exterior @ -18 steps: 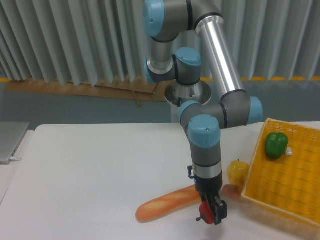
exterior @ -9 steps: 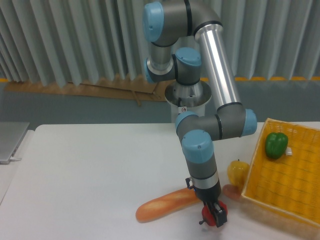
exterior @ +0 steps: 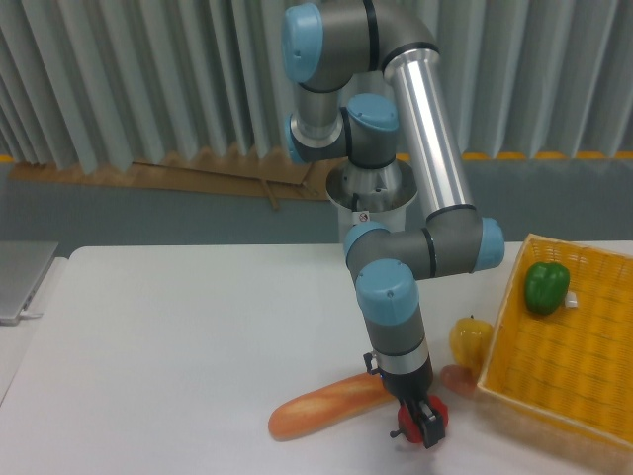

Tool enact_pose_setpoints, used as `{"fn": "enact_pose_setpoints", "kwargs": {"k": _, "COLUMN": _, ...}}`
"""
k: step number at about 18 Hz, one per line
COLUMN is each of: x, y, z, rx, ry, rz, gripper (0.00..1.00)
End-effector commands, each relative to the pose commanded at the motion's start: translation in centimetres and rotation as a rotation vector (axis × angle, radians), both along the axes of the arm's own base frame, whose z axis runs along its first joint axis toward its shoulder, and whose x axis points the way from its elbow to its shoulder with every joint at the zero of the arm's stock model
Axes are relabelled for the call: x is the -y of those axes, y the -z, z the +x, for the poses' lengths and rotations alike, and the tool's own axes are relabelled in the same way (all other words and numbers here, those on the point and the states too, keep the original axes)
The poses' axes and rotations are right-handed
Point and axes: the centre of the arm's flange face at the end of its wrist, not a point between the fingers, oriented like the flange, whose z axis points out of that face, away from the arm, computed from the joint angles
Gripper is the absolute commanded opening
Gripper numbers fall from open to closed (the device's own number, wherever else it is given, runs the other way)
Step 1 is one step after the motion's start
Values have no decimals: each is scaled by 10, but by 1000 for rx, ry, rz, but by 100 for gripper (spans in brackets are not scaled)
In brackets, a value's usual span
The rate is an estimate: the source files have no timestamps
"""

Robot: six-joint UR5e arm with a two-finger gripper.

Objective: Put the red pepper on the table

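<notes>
The red pepper (exterior: pixel 427 414) shows as a small bright-red patch low over the white table (exterior: pixel 178 346), near its front edge, just right of the bread loaf's end. My gripper (exterior: pixel 419 424) points down and is shut on the red pepper, its dark fingers covering most of it. Whether the pepper touches the tabletop cannot be told from this view.
A long bread loaf (exterior: pixel 326 404) lies on the table just left of the gripper. A yellow pepper (exterior: pixel 471 339) stands beside the yellow woven basket (exterior: pixel 584 376) at the right, which holds a green pepper (exterior: pixel 546 286). A grey metal object sits at the left edge.
The arm's lower links have swung slightly left and the gripper with the red pepper has dropped a little closer to the table.
</notes>
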Motion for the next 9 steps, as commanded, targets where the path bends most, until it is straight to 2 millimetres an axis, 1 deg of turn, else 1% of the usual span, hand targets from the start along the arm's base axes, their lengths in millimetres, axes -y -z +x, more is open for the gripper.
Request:
{"fn": "enact_pose_setpoints", "kwargs": {"k": 1, "x": 1, "y": -2, "z": -1, "rx": -2, "ry": -4, "rz": 3, "gripper": 100}}
{"fn": "enact_pose_setpoints", "kwargs": {"k": 2, "x": 1, "y": -4, "z": 0, "rx": 0, "ry": -11, "rz": 11, "gripper": 100}}
{"fn": "enact_pose_setpoints", "kwargs": {"k": 6, "x": 0, "y": 0, "z": 0, "rx": -1, "ry": -21, "rz": 6, "gripper": 100}}
{"fn": "enact_pose_setpoints", "kwargs": {"k": 9, "x": 0, "y": -2, "z": 0, "rx": -3, "ry": -21, "rz": 11, "gripper": 100}}
